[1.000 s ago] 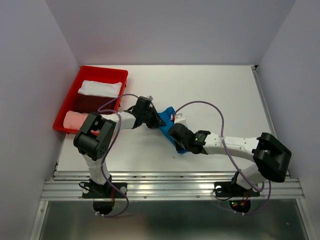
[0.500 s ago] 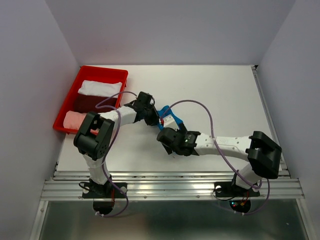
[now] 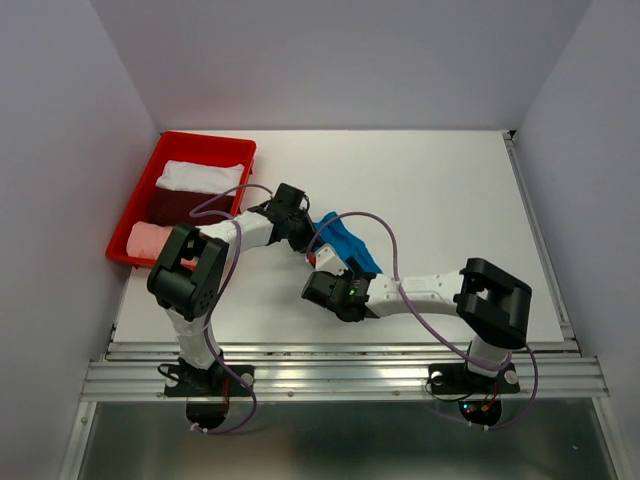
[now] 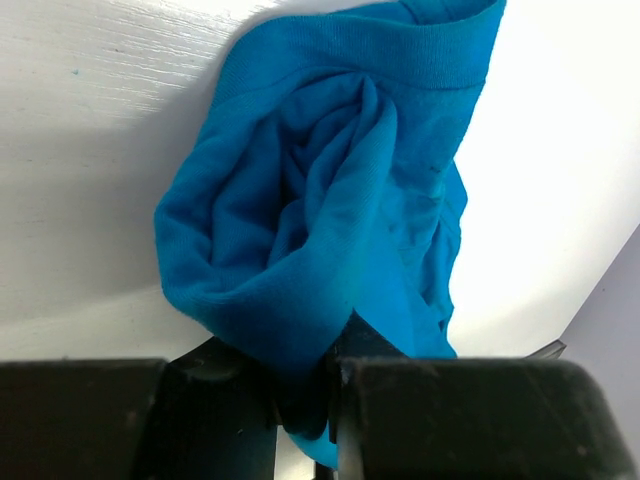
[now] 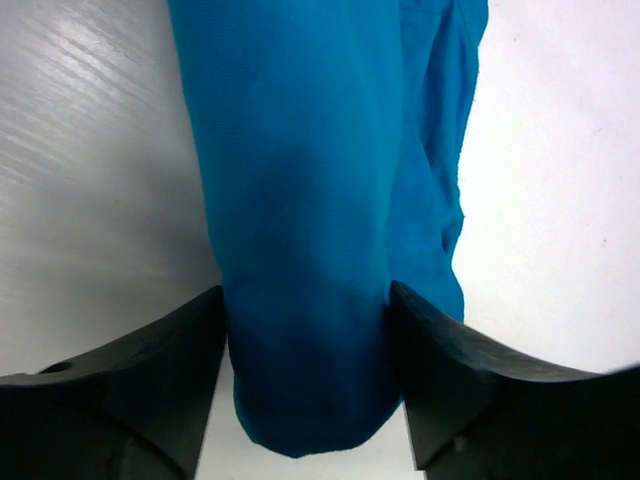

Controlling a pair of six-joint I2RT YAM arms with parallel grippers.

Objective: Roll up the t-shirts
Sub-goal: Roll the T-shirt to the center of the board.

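The bright blue t-shirt (image 3: 347, 243) lies rolled into a bundle on the white table between the two grippers. My left gripper (image 3: 305, 235) is shut on a fold at one end of the roll (image 4: 330, 230); its spiral shows in the left wrist view. My right gripper (image 3: 330, 268) is closing around the other end of the roll (image 5: 300, 200), a finger at each side. A white t-shirt (image 3: 200, 177), a dark red one (image 3: 180, 207) and a pink roll (image 3: 150, 240) lie in the red tray.
The red tray (image 3: 205, 142) stands at the table's far left. White walls enclose the table on three sides. A metal rail (image 3: 340, 375) runs along the near edge by the arm bases.
My right gripper has turned in place at the blue roll, its arm bending in. The left gripper has shifted slightly and keeps its hold on the roll's end.
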